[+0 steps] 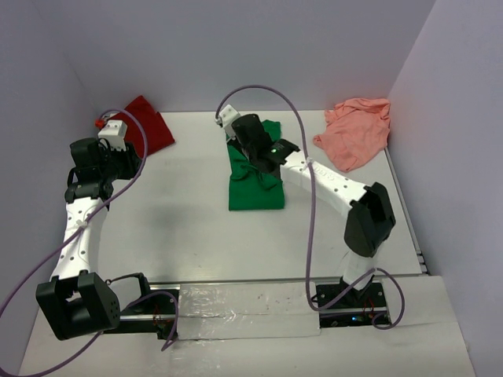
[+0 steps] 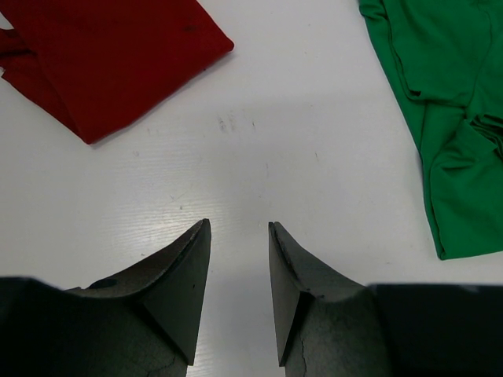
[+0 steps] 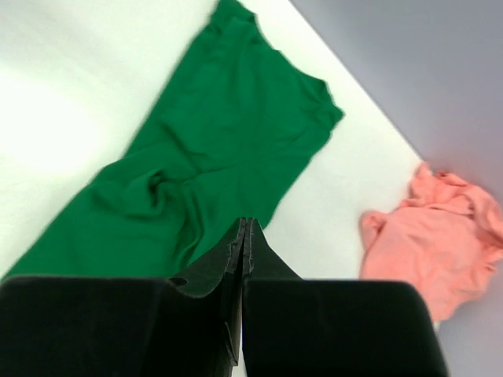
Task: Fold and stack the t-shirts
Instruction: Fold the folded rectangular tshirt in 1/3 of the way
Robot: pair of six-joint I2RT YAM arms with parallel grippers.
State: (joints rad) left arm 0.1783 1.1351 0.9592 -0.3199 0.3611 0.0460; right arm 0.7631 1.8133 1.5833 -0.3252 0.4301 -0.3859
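Counter (image 1: 196, 236): white, walls at back and sides

Green t-shirt (image 1: 253, 184): mid-counter, laid out as a long strip running away from the arms, rumpled near its middle. Taken as landmark

Salmon pink t-shirt (image 1: 357, 133): right of the green and further back, crumpled, unfolded

Dark red t-shirt (image 1: 145, 122): left of the green, at the back, looks folded flat

Right tool (image 3: 242, 224): over the green's far half, fingers pressed flush together, no cloth seen between them

Left tool (image 2: 238, 228): left of the green, over bare counter, jaws partly apart, holding nothing

Step in hand (judgement): folding the green. To do it well, part the right tool before lowering it, pinch the far hem through every layer, draw out the rumple, then lay hem to hem with the edges square. The left tool could pin the near end

Containers: none in view, nothing to record
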